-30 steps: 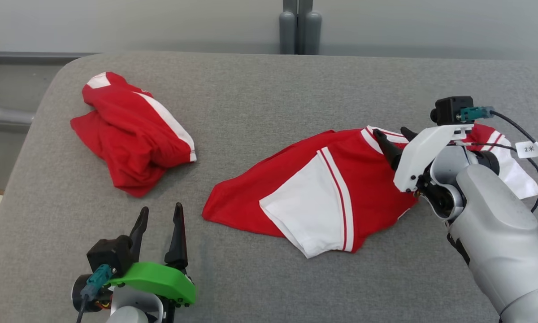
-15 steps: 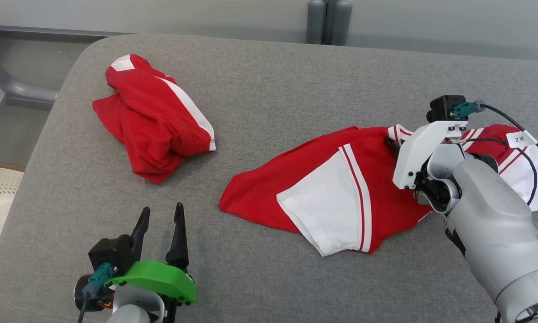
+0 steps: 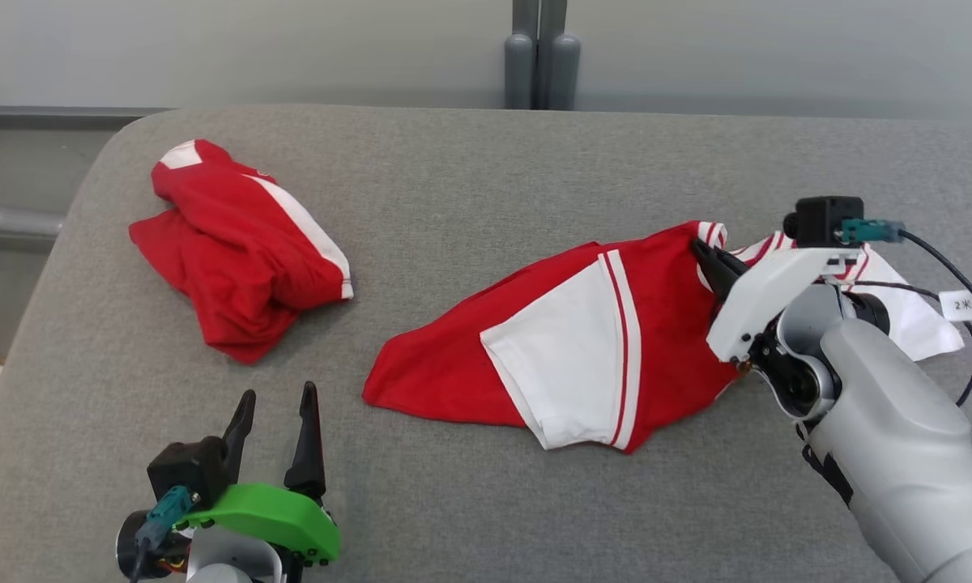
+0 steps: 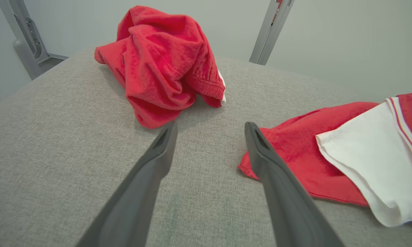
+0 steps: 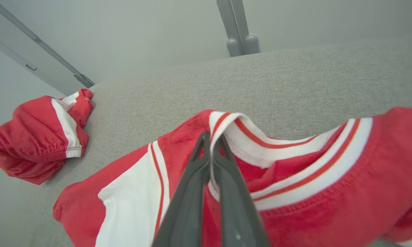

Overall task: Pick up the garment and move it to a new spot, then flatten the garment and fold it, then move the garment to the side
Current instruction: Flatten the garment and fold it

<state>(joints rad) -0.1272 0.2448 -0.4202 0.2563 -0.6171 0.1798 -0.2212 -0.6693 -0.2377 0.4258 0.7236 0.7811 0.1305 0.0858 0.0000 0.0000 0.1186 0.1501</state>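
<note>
The garment (image 3: 583,340), a red shirt with white panels and a striped white collar, lies spread across the middle right of the grey padded table (image 3: 486,178). My right gripper (image 3: 701,247) is shut on its collar edge; in the right wrist view the two fingers (image 5: 211,135) pinch the white collar band of the garment (image 5: 295,192), which is bunched up around them. My left gripper (image 3: 278,393) stands open over bare table at the lower left, holding nothing. In the left wrist view its fingers (image 4: 210,125) frame the table, with the garment's red hem (image 4: 295,151) just to the right.
A second, crumpled red garment with white trim (image 3: 243,251) lies at the table's far left, ahead of the left gripper (image 4: 161,68) and visible from the right wrist (image 5: 34,147). Grey posts (image 3: 541,57) stand behind the table's far edge. The table's left edge curves away near that heap.
My right gripper has closed from open onto the collar, and the cloth there has gathered and risen a little. The head camera swung aside and back. The left gripper stays open.
</note>
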